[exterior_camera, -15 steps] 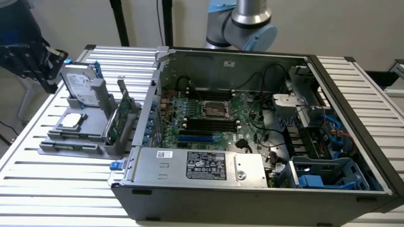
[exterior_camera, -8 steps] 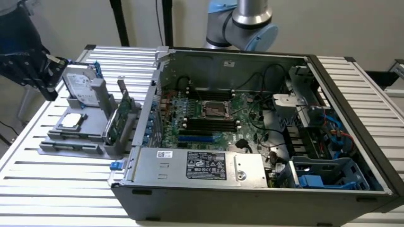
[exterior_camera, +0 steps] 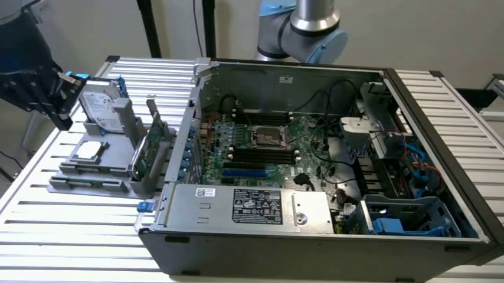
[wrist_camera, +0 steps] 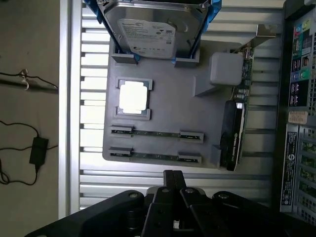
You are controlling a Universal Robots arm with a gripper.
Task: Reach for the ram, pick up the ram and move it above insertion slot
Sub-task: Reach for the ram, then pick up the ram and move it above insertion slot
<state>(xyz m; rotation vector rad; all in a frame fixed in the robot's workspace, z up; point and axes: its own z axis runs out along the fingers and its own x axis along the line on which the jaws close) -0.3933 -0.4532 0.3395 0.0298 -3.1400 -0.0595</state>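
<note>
Two rams lie edge-up in the grey holder point(wrist_camera: 163, 106): one ram point(wrist_camera: 156, 133) and a second ram point(wrist_camera: 155, 157) closer to the gripper, both thin green sticks held between grey end clips. In the exterior view they sit at the holder's near end point(exterior_camera: 88, 170). My gripper point(wrist_camera: 173, 178) hovers above the table just short of the holder, its two dark fingers pressed together with nothing between them. The exterior view shows the gripper point(exterior_camera: 60, 121) high over the holder's left side. The motherboard's black slots point(exterior_camera: 261, 155) lie inside the open computer case point(exterior_camera: 315, 233).
The holder also carries a silver hard drive point(wrist_camera: 150, 29), a square processor point(wrist_camera: 134, 96) and an upright green expansion card point(wrist_camera: 238, 126). The case wall point(exterior_camera: 183, 147) stands right beside the holder. The ribbed metal table point(exterior_camera: 71, 236) surrounds everything. Cables lie on the floor point(wrist_camera: 29, 148).
</note>
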